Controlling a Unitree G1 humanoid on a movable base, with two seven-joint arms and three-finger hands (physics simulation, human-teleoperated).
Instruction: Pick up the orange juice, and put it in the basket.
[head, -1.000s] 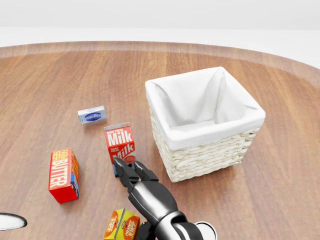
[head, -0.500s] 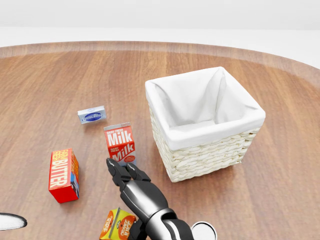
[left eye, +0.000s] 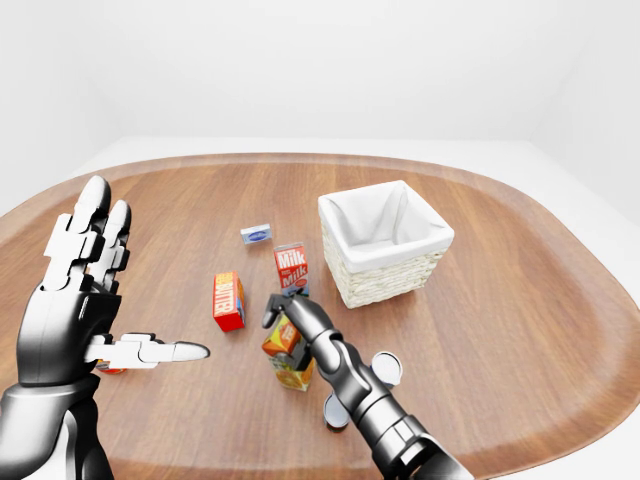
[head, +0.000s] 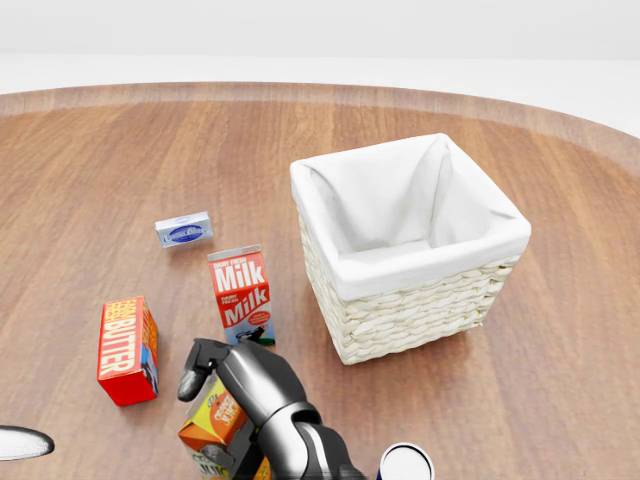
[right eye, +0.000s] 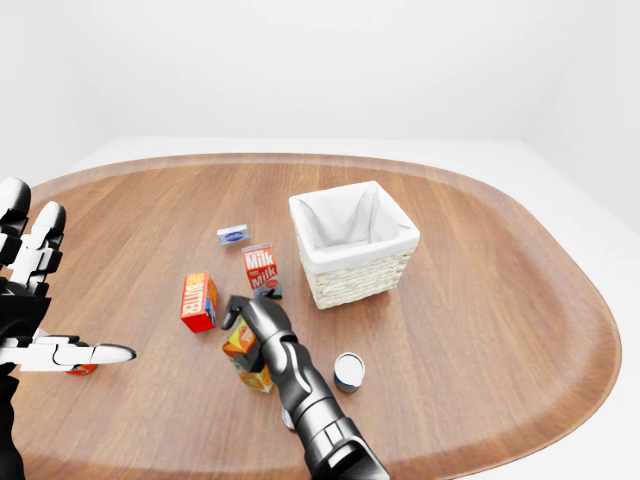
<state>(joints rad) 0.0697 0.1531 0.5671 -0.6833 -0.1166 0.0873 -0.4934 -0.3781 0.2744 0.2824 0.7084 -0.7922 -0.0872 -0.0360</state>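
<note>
Since half a second ago our right hand (head: 243, 385) has curled down over the juice carton (head: 212, 425), which has come up off its spot and now sits tilted in our grip; earlier our fingers were stretched out flat above it, pointing toward the milk.

We see the wooden surface (left eye: 520, 300) filling most of each view. The wicker basket (head: 420, 305) with its white cloth lining stands right of centre in the head view, upright and open at the top, well apart from the juice.

Our left hand (left eye: 85, 290) is raised at the left of the left-eye view, palm turned inward, fingers spread wide and the thumb pointing right, holding nothing.

Our right hand comes up from the bottom edge, knuckles toward the milk, fingers wrapped round the top of the juice carton. Its long axis leans, top tipped toward the upper left of the head view, near the bottom edge.

A milk carton (head: 240, 287) stands upright just above our right hand. A butter box (head: 127, 350) stands to the left of it. A small blue-and-white packet (head: 184, 230) lies flat further up. A round can (right eye: 348, 371) sits right of our forearm.
</note>
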